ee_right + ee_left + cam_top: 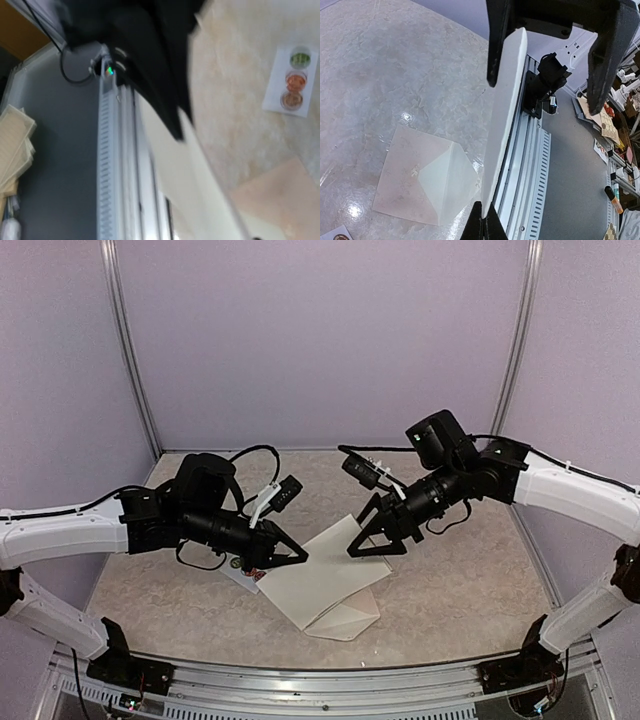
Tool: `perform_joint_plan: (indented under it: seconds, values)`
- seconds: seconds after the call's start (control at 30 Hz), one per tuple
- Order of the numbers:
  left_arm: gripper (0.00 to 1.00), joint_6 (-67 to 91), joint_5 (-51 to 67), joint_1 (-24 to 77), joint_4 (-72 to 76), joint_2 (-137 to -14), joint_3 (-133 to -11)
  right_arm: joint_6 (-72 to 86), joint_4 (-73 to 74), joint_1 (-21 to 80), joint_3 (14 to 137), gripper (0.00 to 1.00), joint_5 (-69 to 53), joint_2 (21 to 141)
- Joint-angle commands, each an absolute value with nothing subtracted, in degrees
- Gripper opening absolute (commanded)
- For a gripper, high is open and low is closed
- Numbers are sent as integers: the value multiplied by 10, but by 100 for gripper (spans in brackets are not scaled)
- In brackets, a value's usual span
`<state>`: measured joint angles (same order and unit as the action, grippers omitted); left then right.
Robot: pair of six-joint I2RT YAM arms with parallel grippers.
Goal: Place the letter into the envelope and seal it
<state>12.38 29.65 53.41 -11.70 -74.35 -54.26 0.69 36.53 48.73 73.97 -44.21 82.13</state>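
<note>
The large, thin cream-white paper letter is off the marbled beige bench, carried near the middle of it and a little toward the near edge. It hangs between the two arms, and the left wrist view sees it almost edge-on. The left gripper is closed tight on the middle of the sheet's far-left long edge, its black tips pinched together on the paper. The right gripper is at the farther corner with its jaws apart: one finger lies against the sheet and the other stands well clear, so it looks to have no hold, and the left arm alone bears the letter. The sheet's long axis slants from the left side toward the far right. The small pale cream-pink paper envelope lies flat on the bench under the sheet's near corner, close to the near edge. It is below and to the right of the left gripper and nearer-in from the right one. Its diagonal seams show, but I cannot tell which way its mouth faces. The letter is wider than the envelope, so lining the edge up with the pocket looks like the hard part. A small white sticker strip lies beside the left gripper.
</note>
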Motion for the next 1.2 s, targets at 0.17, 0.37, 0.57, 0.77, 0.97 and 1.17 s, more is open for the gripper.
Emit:
perform_joint_plan:
  seconds: [0.17,0.37,0.57,0.77,0.97,1.17]
  values:
    - [0,158,251,535,-68,-719,-528,83,216,497,687,68,-517,790]
    - [0,178,223,523,-49,-718,-519,134,117,526,651,67,-554,801]
    - [0,194,217,509,-27,-721,-513,173,44,562,637,68,-566,845]
    - [0,206,274,498,23,-715,-493,208,-29,567,624,71,-560,898]
    - [0,210,323,496,52,-709,-474,243,-108,567,623,71,-560,919]
    - [0,217,352,494,83,-696,-456,254,-131,567,628,70,-566,933]
